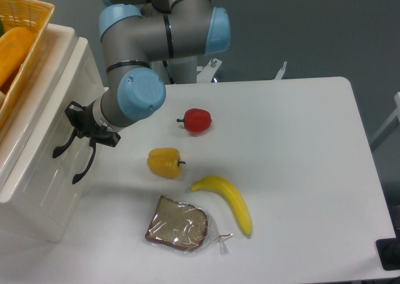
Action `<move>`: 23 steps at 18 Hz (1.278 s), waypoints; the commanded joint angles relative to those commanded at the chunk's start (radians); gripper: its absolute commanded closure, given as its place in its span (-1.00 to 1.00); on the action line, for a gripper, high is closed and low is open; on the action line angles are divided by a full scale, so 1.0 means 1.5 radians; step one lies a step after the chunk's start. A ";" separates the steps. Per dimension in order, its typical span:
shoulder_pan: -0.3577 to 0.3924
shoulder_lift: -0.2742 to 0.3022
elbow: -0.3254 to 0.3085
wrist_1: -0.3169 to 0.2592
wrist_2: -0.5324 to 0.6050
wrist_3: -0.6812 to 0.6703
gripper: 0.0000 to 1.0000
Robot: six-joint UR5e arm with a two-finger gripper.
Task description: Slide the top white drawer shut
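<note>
Plastic, glossy and cream-white, makes up the top white drawer [47, 118], which sits in the cabinet [37, 202] at the worktop's left edge. Its panelled front lies nearly flush with the cabinet face, and a black curved handle [62, 147] stands out from it. A second black handle [82, 170] marks the lower drawer front just below. The gripper [80, 122] presses against the upper front right beside the handle; whether the jaws are parted or closed cannot be told, and they grasp nothing visible. A woven yellow basket [25, 12] with orange produce rests on the cabinet top. On the white worktop [300, 171] lie a red pepper [197, 120] toward the middle, a yellow pepper [165, 162] below it, a banana [228, 202], and wrapped bread [177, 224] near the front edge.
</note>
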 joint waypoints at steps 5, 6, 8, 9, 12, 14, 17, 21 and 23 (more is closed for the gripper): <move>0.094 0.000 0.012 0.045 0.037 0.000 -0.65; 0.116 0.000 0.014 0.060 0.047 0.000 -0.70; 0.158 0.000 0.018 0.104 0.061 0.000 -0.99; 0.177 0.000 0.021 0.122 0.075 0.001 -1.00; 0.220 -0.001 0.021 0.158 0.102 0.004 -1.00; 0.235 -0.005 0.021 0.178 0.150 0.025 -1.00; 0.266 -0.029 0.022 0.218 0.254 0.085 -1.00; 0.297 -0.079 0.025 0.286 0.328 0.145 -1.00; 0.313 -0.108 0.043 0.299 0.356 0.218 -1.00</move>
